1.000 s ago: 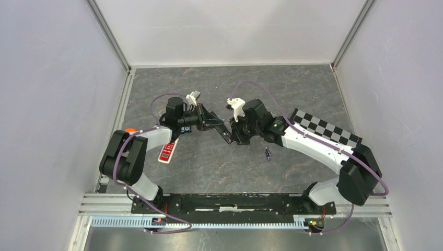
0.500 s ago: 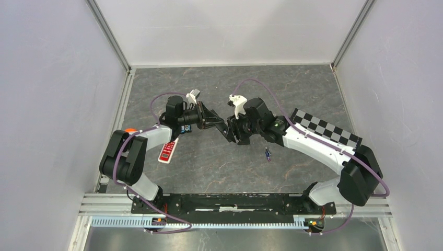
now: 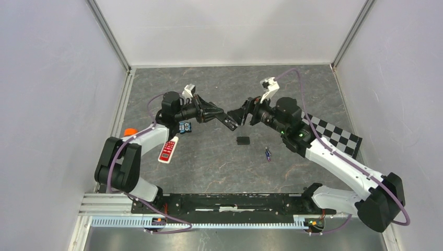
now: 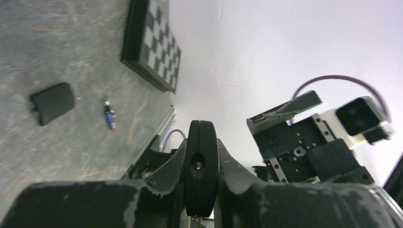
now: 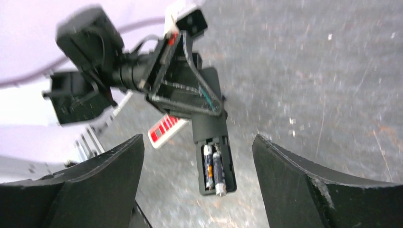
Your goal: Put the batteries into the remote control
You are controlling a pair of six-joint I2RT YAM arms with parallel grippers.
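My left gripper (image 3: 218, 115) is shut on a black remote control (image 3: 228, 121), held above the table with its back toward the right arm. In the right wrist view its battery compartment (image 5: 216, 164) stands open with two batteries (image 5: 213, 170) side by side in it; one silvery end reaches past the compartment's edge. My right gripper (image 3: 245, 113) hangs open just right of the remote, holding nothing. A loose battery (image 3: 267, 153) lies on the table, as does the black compartment cover (image 3: 242, 140). The left wrist view shows the remote end-on (image 4: 201, 171) between the fingers.
A red and white remote (image 3: 167, 150) lies beside the left arm, with a small blue item (image 3: 184, 127) and an orange object (image 3: 129, 130) near it. A checkerboard panel (image 3: 329, 133) lies at the right. White walls enclose the table.
The right gripper has opened wide and drawn back up, off the remote. The black cover now shows on the table. The left gripper has lifted the remote a little.
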